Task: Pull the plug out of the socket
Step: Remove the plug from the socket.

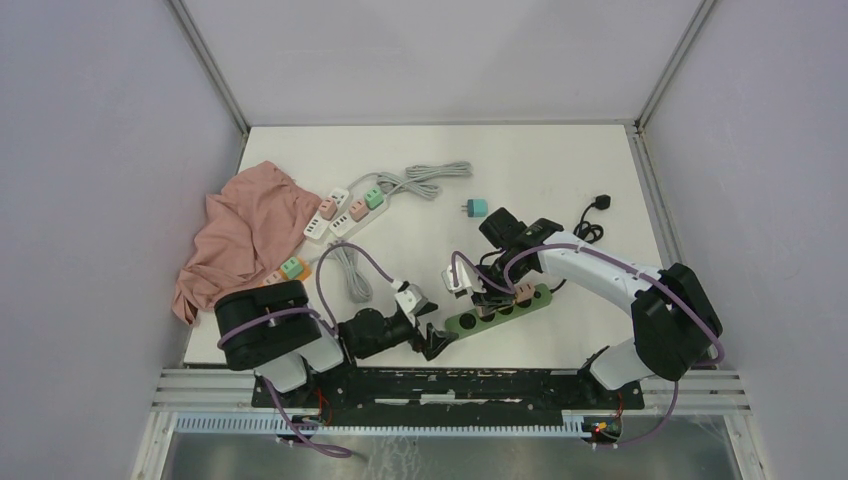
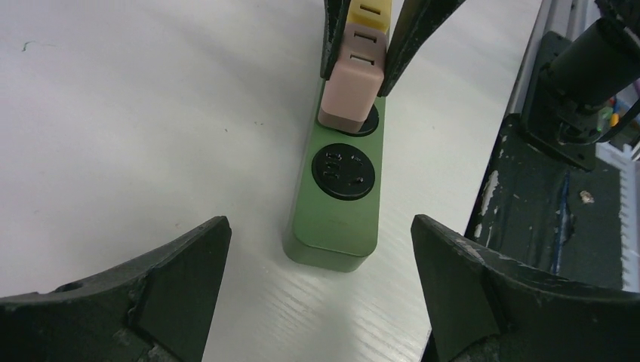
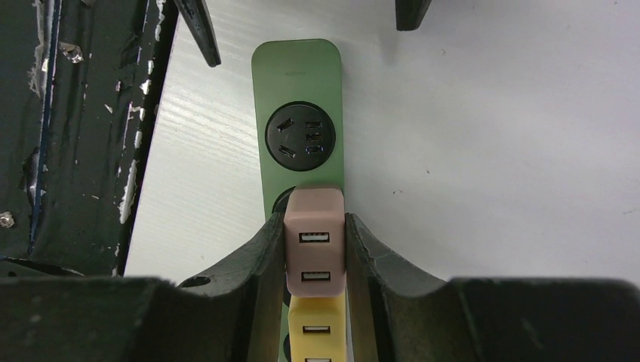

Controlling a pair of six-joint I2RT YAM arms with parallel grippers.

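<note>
**Right arm takes hold at the strip.** Your right end effector (image 3: 315,224) is closed on the pink USB plug (image 2: 349,83), its fingers (image 3: 260,264) pressed flat against the plug's two flanks. Your left end effector (image 2: 318,226) stands wide open and holds nothing, its jaws spread to either side of the near end of the green power strip (image 3: 296,83), apart from it. The pink plug sits upright in the strip's second socket from that end. A yellow plug (image 3: 317,332) stands directly behind it. The pink plug is a blocky, round-cornered adapter with two USB ports on its top face. One round black socket (image 2: 343,172) lies between it and the left end effector. The strip lies flat on the white tabletop (image 2: 136,113), near its front edge.
</note>
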